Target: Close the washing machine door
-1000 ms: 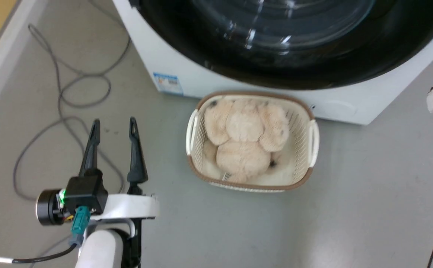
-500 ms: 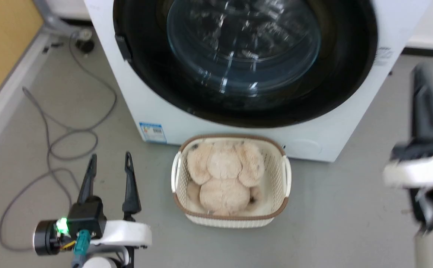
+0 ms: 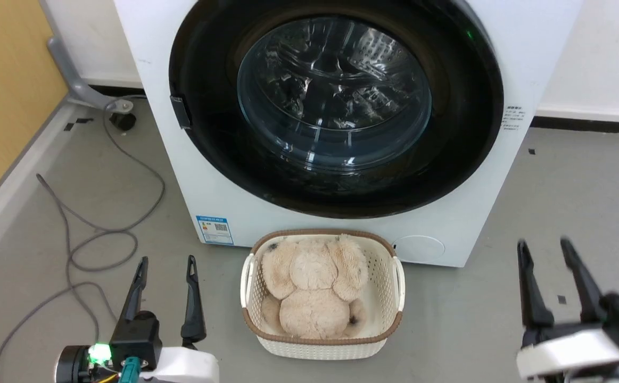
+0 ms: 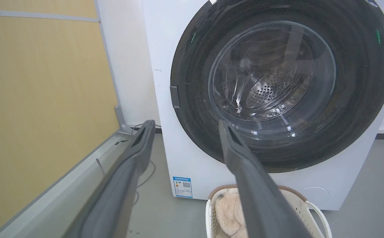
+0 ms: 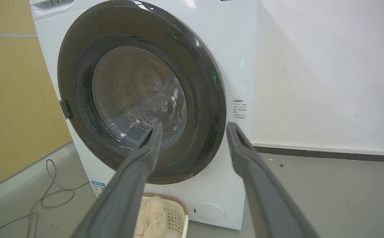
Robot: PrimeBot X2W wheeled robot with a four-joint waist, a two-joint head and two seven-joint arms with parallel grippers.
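Head view, washing machine door (image 3: pixel 333 96), rim flush

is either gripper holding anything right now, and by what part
Nothing is held. The left gripper and the right gripper are both open and empty, apart from the washing machine door.

No legible text; blue-white label (image 3: pixel 214 230) on washing machine (image 3: pixel 533 53) front, print too small.
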